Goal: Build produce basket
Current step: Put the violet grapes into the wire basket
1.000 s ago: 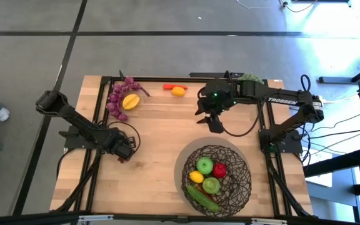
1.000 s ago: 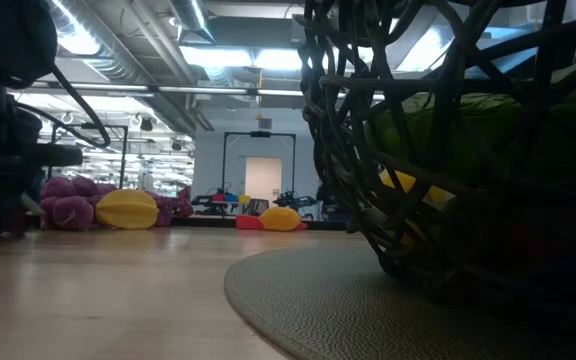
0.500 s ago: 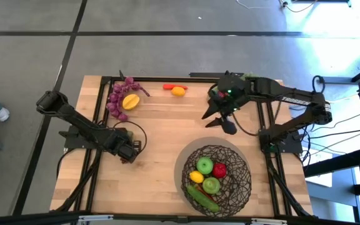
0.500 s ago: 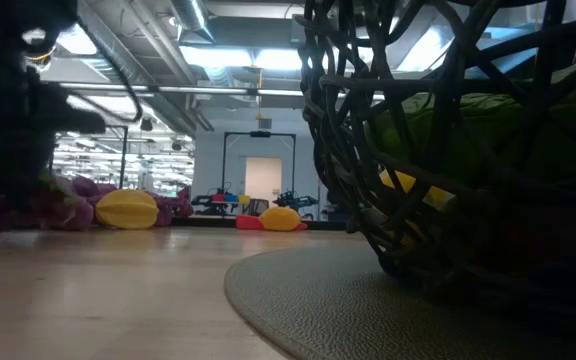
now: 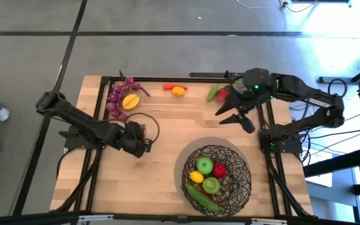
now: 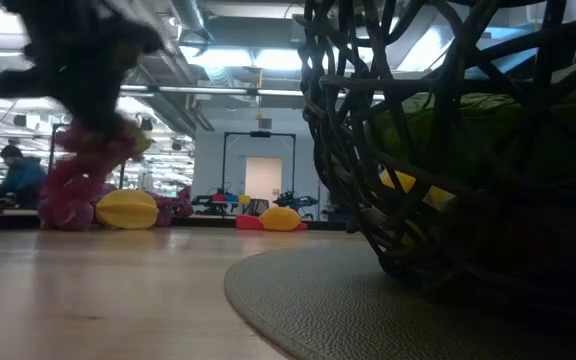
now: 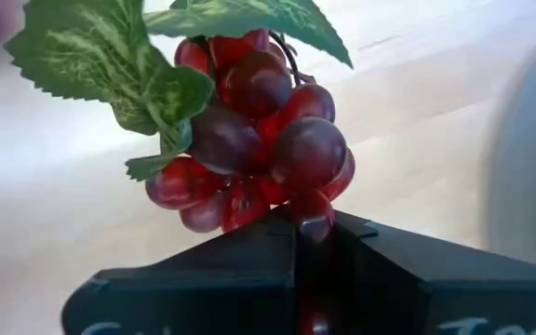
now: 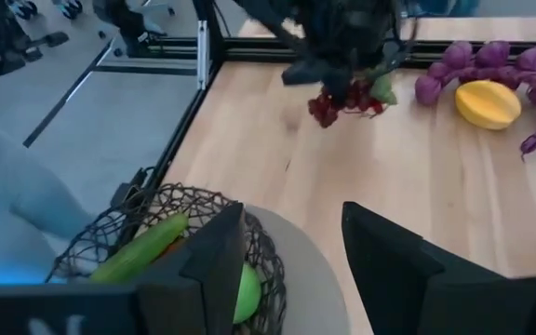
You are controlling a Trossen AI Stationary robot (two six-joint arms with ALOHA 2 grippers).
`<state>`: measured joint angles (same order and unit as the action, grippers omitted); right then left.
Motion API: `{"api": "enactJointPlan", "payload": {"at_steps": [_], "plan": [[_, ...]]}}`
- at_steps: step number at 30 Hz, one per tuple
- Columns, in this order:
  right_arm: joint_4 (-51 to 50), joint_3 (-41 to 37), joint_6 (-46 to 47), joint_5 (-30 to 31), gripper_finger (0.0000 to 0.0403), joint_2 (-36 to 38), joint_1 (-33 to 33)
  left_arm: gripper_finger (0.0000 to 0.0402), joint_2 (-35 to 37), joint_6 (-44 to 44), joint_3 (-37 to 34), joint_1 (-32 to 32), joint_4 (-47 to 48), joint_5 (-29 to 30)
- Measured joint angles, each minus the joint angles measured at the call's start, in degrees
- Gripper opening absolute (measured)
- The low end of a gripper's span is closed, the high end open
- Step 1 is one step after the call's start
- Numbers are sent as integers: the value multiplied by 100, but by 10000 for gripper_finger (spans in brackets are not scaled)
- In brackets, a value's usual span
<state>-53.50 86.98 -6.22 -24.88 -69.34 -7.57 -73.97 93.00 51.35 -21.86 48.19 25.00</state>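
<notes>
A bunch of red grapes (image 7: 259, 140) with green leaves sits in my left gripper (image 7: 310, 233), which is shut on it above the table's left middle (image 5: 140, 147). The low view shows that bunch (image 6: 78, 175) off the tabletop. The dark woven basket (image 5: 230, 159) stands on a round grey mat at the near right and holds green apples, a red apple (image 5: 219, 169), a lemon and a cucumber (image 5: 202, 199). My right gripper (image 5: 235, 116) hovers open above the table beyond the basket, nothing between its fingers (image 8: 217, 256). My left gripper pinches the grapes at one end of the bunch (image 7: 311, 216) between its two fingers. The fingers come slanting down from the table's left side. The bunch hangs below the gripper, clear of the table, its leaves (image 7: 110, 56) at the end away from the fingers.
Purple grapes (image 5: 117, 100) and a yellow star fruit (image 5: 130, 101) lie at the far left. A red chili and a lemon (image 5: 178, 91) lie at the far middle, with green and red produce (image 5: 216, 94) by the far right. A person (image 6: 18, 175) sits in the room behind.
My left gripper has risen and moved toward the basket, rolling as it went; the red grapes have come up off the table with it. My right gripper has risen and gone toward the table's right edge, still open, uncovering the produce at the far right.
</notes>
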Motion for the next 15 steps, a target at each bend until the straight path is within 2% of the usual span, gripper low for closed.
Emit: {"api": "enactJointPlan", "payload": {"at_steps": [5,9,15], "plan": [[-618,0,-30,-73,177,192,0,1,0,-1583,767,340,-117,29],[-898,0,-39,-52,177,252,0,1,4,-3047,1282,645,-706,-351],[-895,0,-47,-23,177,293,0,1,-80,-4610,1880,1036,-1458,-900]]}}
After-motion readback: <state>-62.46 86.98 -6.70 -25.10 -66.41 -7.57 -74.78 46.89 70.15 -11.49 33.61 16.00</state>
